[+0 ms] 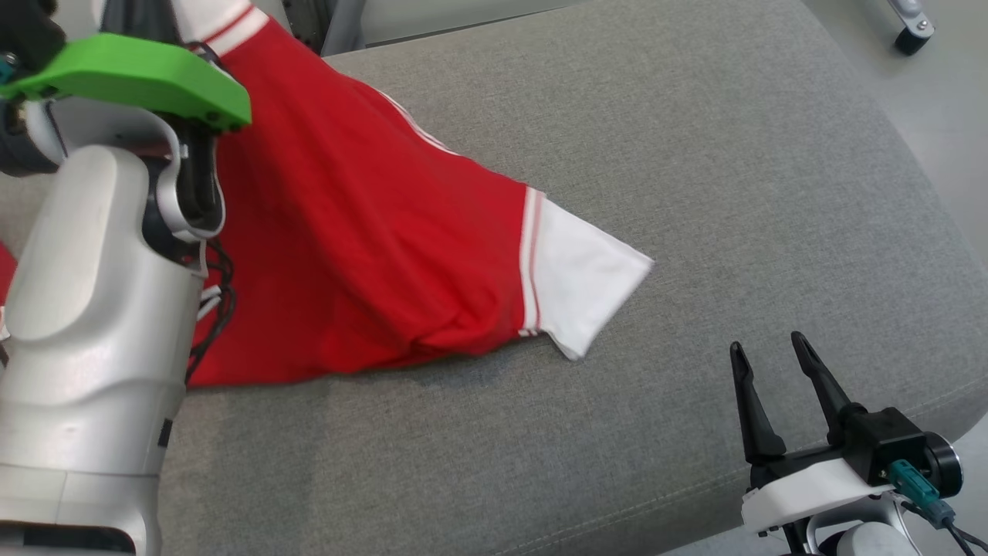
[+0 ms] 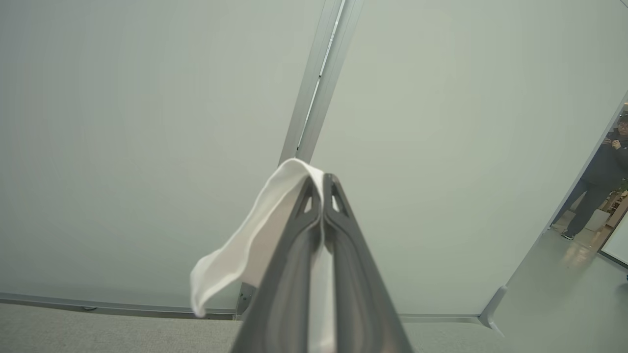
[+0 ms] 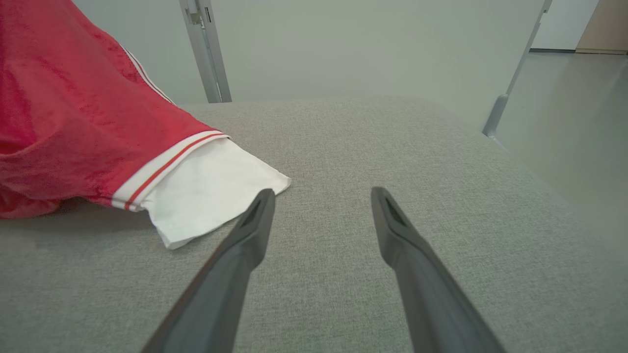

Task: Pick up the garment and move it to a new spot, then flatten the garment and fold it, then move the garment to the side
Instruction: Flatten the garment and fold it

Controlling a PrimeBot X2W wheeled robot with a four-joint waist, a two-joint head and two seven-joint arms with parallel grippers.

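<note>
The garment [image 1: 363, 232] is a red shirt with white sleeve ends trimmed in red and white stripes. It hangs from the upper left of the head view down onto the grey cushion [image 1: 695, 193], one white sleeve [image 1: 587, 282] lying flat. My left gripper [image 2: 324, 184] is shut on a white fold of the garment [image 2: 245, 245], held up in the air. In the head view the left forearm [image 1: 93, 309] covers part of the shirt. My right gripper [image 1: 768, 351] stands open low at the right, empty, its fingertips just right of the white sleeve [image 3: 211, 191].
The grey cushion [image 3: 392, 147] has a rounded right edge with pale floor [image 1: 949, 100] beyond. A caster wheel [image 1: 911, 35] stands at the top right. Frosted partition panels [image 2: 147, 122] rise behind. A person [image 2: 598, 186] stands far off in a doorway.
</note>
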